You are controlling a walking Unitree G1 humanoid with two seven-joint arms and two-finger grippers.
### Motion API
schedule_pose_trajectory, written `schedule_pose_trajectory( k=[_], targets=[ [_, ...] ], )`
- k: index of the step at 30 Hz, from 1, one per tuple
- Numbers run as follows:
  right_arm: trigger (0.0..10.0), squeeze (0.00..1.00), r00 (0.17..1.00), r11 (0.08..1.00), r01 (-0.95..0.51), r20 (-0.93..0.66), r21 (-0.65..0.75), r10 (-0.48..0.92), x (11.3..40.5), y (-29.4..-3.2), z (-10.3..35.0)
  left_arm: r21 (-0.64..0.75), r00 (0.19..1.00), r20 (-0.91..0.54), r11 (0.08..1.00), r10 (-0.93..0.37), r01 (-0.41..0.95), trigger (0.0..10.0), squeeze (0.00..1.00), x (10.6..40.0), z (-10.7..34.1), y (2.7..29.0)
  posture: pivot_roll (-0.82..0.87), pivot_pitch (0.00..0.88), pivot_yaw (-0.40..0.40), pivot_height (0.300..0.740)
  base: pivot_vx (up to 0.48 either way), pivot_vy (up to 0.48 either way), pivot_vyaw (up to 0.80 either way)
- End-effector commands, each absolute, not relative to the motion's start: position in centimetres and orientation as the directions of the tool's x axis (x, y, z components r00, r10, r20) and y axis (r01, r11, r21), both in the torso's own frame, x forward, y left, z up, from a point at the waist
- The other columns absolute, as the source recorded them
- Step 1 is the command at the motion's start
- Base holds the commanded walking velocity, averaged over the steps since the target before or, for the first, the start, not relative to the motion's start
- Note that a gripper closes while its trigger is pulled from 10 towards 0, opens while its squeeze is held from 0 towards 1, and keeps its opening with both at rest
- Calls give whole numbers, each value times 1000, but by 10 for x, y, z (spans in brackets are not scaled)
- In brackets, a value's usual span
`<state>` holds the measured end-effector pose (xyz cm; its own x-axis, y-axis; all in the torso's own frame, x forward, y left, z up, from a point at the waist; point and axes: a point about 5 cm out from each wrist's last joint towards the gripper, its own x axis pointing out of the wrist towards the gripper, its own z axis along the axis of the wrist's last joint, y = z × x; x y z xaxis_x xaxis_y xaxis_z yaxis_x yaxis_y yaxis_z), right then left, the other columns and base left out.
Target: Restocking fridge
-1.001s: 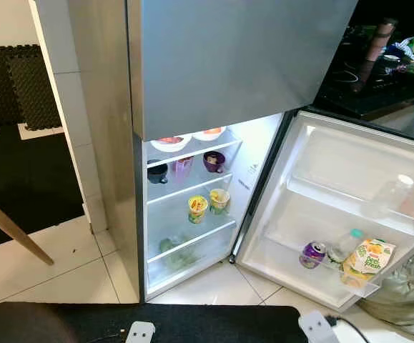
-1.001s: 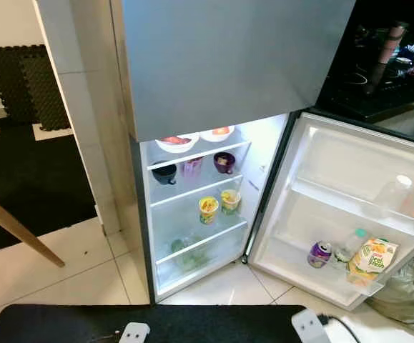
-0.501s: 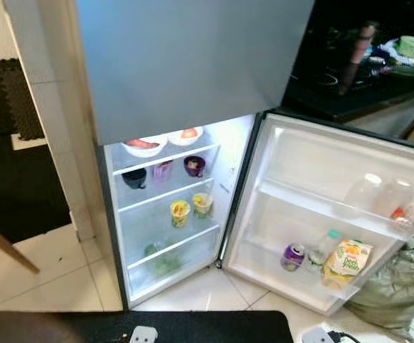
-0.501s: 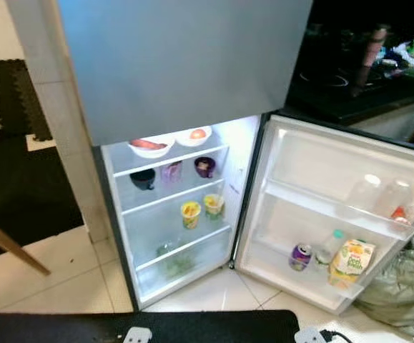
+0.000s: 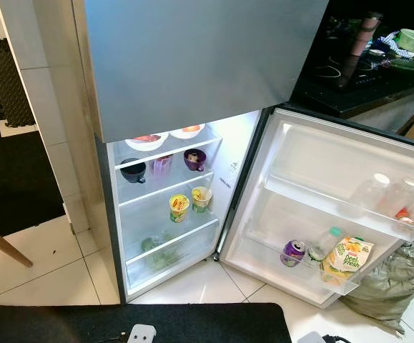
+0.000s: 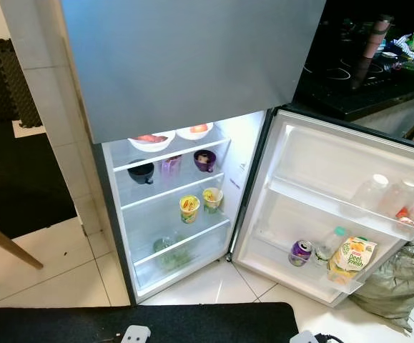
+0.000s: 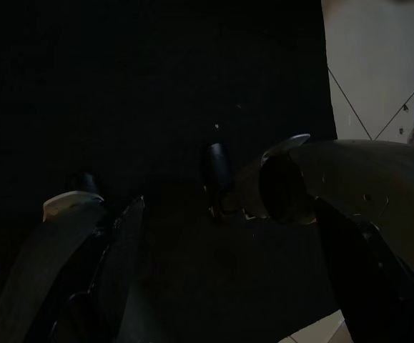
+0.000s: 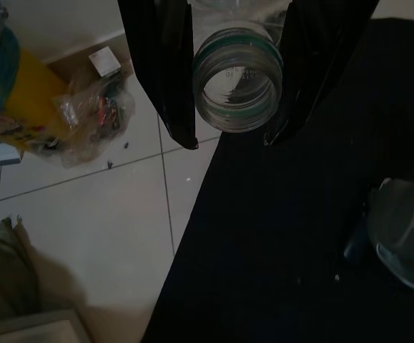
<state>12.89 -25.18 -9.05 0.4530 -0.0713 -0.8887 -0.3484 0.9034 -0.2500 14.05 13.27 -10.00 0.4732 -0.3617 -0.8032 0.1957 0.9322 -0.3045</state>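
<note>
**Approach to the open fridge, a bottle carried in the right end effector**

The step in hand is judged to be the approach: the fridge (image 5: 192, 71) stands open in the centre of the frame and nothing is yet being reached toward it. In the right wrist view, the right end effector (image 8: 232, 139) is seen closed around a clear bottle (image 8: 238, 78) — a round, transparent body with a green ring, held between the two long black fingers above the tiled floor (image 8: 106, 207). The left end effector (image 7: 192, 236) hangs in deep shade; its fingers appear spread apart, with nothing between them.

The fridge door (image 5: 350, 193), white moulded plastic, is swung open at the right of the frame. In its lower door shelf (image 5: 299, 268) a purple can (image 5: 293, 251), a slim bottle (image 5: 322, 244) and a juice carton (image 5: 348, 256) are kept; the can and the bottle stand just beside each other. Inside, on glass shelves, white bowls (image 5: 147, 141), dark cups (image 5: 134, 170) and two printed cups (image 5: 179, 206) are placed.

The next move probably calls for the bottle to be raised and brought to a free place — the upper door shelf (image 5: 335, 207) seems suitable. The smooth, round bottle may slip if it is tilted.
</note>
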Motion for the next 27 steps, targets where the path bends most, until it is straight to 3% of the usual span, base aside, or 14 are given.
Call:
schedule_pose_trajectory(
  k=[1,9,27],
  targets=[
    [10000,0,433,903,-352,-898,-246,-76,124,-254,-92,-308,455,-815,933,-360,186,10000,0,135,-102,132,-81,0,-106,740,0,0,0],
    [10000,0,420,907,-351,-905,-233,-70,122,-251,-93,-301,453,-817,934,-356,191,10000,0,135,-102,134,-75,0,-99,740,0,0,0],
    [10000,0,393,904,-362,-917,-225,-71,119,-245,-97,-288,450,-823,937,-348,197,10000,0,135,-102,138,-68,0,-82,740,0,0,-760]
  ],
)
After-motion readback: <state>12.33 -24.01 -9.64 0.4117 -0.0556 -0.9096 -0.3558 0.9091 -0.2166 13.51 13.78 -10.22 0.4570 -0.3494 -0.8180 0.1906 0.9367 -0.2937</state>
